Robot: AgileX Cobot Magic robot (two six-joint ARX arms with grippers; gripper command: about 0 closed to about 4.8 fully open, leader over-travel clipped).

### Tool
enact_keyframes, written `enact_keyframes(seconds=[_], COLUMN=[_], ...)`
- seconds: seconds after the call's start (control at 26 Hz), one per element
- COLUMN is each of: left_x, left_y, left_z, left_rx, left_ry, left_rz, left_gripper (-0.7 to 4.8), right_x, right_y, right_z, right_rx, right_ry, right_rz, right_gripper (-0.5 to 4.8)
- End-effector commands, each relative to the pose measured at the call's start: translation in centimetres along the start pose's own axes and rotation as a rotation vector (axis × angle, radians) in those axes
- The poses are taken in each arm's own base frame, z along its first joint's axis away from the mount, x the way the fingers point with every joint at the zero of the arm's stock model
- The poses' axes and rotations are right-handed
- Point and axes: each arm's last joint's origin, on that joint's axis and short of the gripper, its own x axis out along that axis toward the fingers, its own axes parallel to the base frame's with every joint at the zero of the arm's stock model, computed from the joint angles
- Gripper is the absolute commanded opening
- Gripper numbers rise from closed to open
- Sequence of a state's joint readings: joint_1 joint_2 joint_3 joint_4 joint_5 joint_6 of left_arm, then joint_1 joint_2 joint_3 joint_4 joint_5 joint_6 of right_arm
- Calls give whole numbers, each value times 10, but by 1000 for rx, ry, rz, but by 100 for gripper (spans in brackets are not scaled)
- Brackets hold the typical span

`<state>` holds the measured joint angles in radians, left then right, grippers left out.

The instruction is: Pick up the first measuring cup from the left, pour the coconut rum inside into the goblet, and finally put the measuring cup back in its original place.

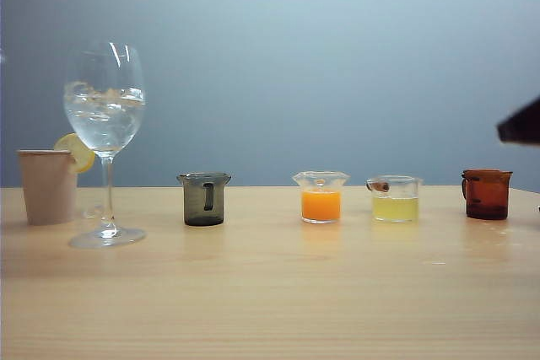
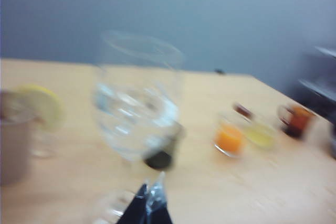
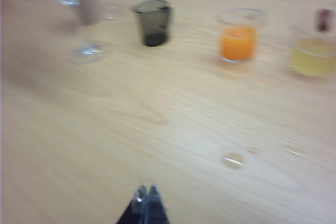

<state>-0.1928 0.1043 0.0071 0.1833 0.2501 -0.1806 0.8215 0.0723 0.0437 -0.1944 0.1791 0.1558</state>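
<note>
- R gripper (image 3: 147,195): fingertips together, nothing between them; hangs over bare table (image 3: 157,129), well apart from the cups, tips aimed toward the cup row.
- L gripper (image 2: 149,203): tips pressed together, holding nothing; well above the table, pointed at the goblet (image 2: 139,98). View is blurred.
- Exterior view: only a dark bit of the R arm (image 1: 521,122) shows at the right edge, above the brown cup (image 1: 487,194). L arm not seen there.
- Writing/labels: none readable. Grey cup has a dark upright mark on its near side; can't tell if it's print or the handle.
- Grey cup (image 1: 204,199) stands upright on the table, long axis vertical, flared rim up. First cup from the left in the row, just right of the goblet (image 1: 105,107), apart from it. Looks near-empty; rum level can't be told.
- Wrist view of R arm shows grey cup (image 3: 153,22) with dark base, spout lip toward the goblet foot (image 3: 88,52).
- Goblet upright, ice in bowl, clear liquid around it; stem vertical.
- Paper cup (image 1: 48,185) w/ lemon slice (image 1: 76,152) on its rim, left of goblet.
- Rest of row to the right: orange cup (image 1: 321,197), yellow cup (image 1: 395,199), then brown cup.
</note>
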Motion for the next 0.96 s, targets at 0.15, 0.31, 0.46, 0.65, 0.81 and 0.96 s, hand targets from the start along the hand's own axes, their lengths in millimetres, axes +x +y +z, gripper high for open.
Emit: enact_keyframes(seconds=[0.15,0.31,0.46,0.65,0.81,0.96], left_x=[-8,-12,-14,-14,-14,-14], left_y=[8,13,18,20,20,20], left_z=[10,13,13,13,12,12], left_rx=[35,51,54,55,52,52], left_ry=[-103,-135,-131,-131,-125,-125], left_rz=[106,165,219,241,241,241], left_gripper=[-4,-4,-4,-4,-4,-4], right_x=[2,-1,-4,-14,-20,-20], right_y=[-21,-32,-44,-66,-74,-73], right_z=[-4,-2,0,1,0,0], right_rx=[44,70,93,136,154,154], right_ry=[-47,-110,-137,-165,-176,-175], right_rz=[-199,-311,-435,-678,-780,-775], right_gripper=[0,0,0,0,0,0])
